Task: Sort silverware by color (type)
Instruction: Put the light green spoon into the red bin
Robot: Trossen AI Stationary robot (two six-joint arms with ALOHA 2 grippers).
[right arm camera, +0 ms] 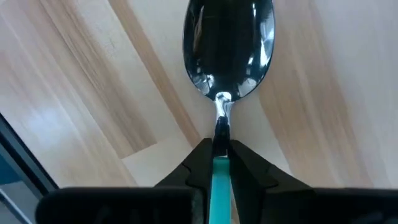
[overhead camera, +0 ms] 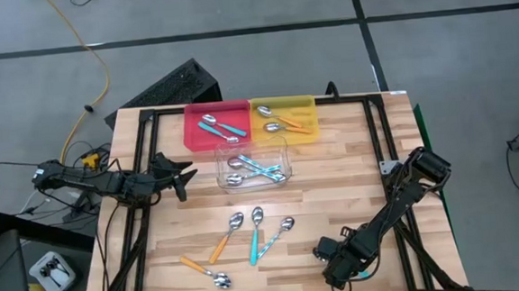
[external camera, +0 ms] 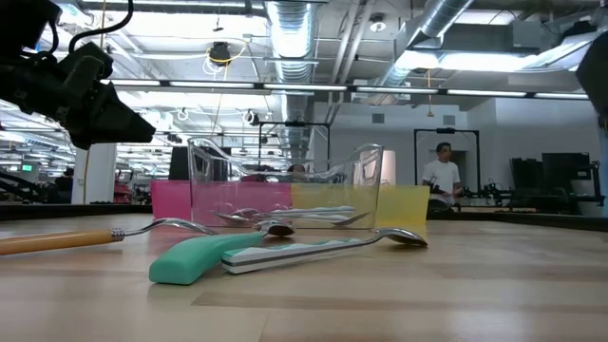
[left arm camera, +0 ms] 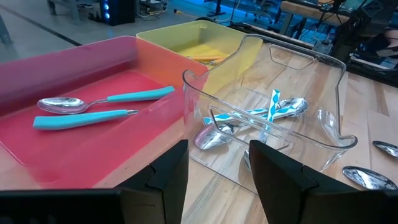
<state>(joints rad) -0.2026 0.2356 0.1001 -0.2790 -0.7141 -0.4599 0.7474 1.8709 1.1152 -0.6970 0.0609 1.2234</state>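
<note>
High view. The sorting is seen partly done: two teal spoons lie in the red tray, orange-handled spoons in the yellow tray, pale blue ones in the clear tray. Four spoons are left loose on the table, near its front edge: two orange, one teal, one pale blue. The left gripper is held over the left edge of the table, just beside the clear tray. The right gripper is low at the front right corner.

Low view. The loose spoons are seen end-on: an orange handle at left, a thick teal handle and a pale blue one crossing in front of the trays. All lie flat on the wood.

Left wrist view. The left fingers are spread apart, with nothing between them; the red tray's two spoons and the clear tray's heap are seen beyond.

Right wrist view. The right fingers are clamped on a held teal spoon at the top of its handle, just below the neck; the bowl projects forward above the table.

Handling, as judged. The spoons are taken to be light and rigid. The polished bowls are likely slippery and curved, so a poor hold. The plastic handle is the better place, gripped across its width near mid-length; so flat a handle calls for fingertips right down at the wood.
</note>
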